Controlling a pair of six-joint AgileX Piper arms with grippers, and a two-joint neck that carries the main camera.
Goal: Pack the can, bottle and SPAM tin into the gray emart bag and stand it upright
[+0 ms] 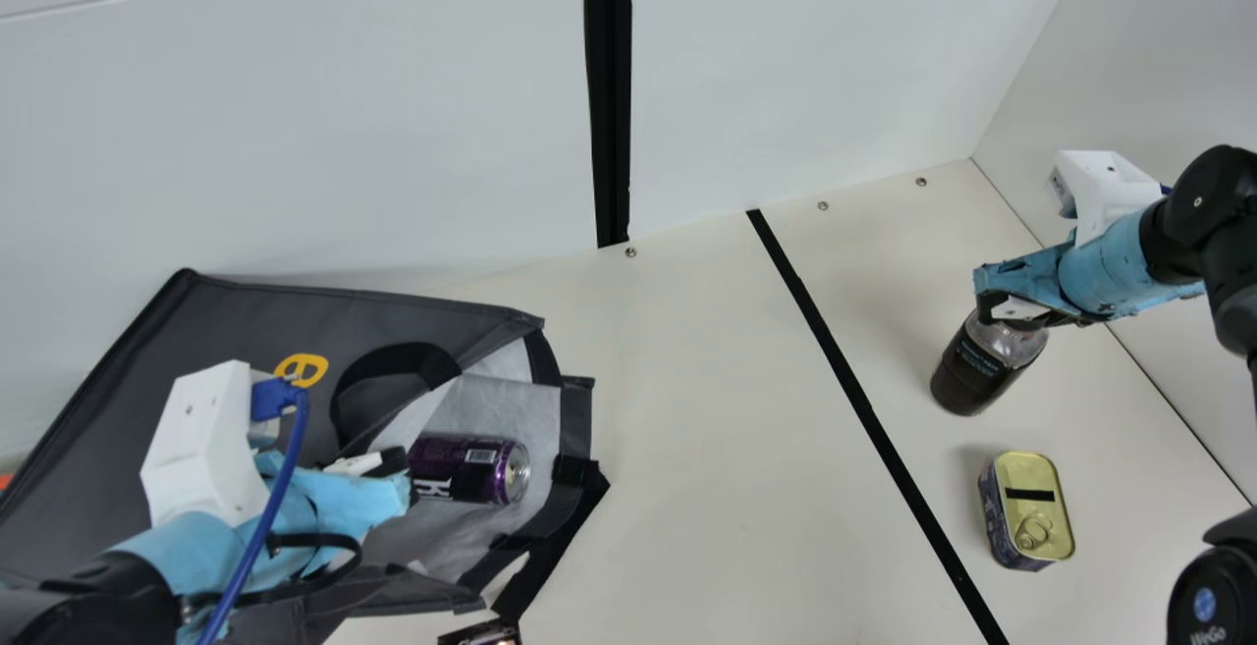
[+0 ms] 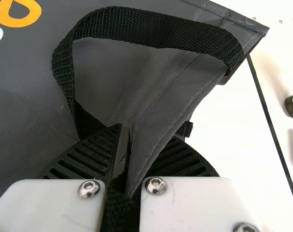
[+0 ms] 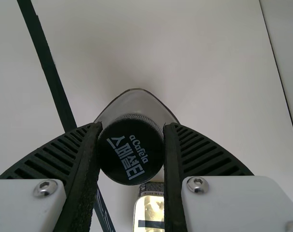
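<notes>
Left fingers [image 2: 95, 152]: clamped the bag [image 1: 245, 316].
Right fingers [image 3: 86, 159]: clamped the bottle [image 1: 967, 375].
Can [image 1: 457, 468]: lay inside.
Bottle step: apparently needed lifting toward the bag.

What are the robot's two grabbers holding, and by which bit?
The left jaws pinch the gray bag by the edge of its opening, near a handle. The right jaws grip the bottle by its cap.

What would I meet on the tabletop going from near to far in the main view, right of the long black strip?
SPAM tin → bottle → small metal studs at the table's back edge → pale back wall.
</notes>
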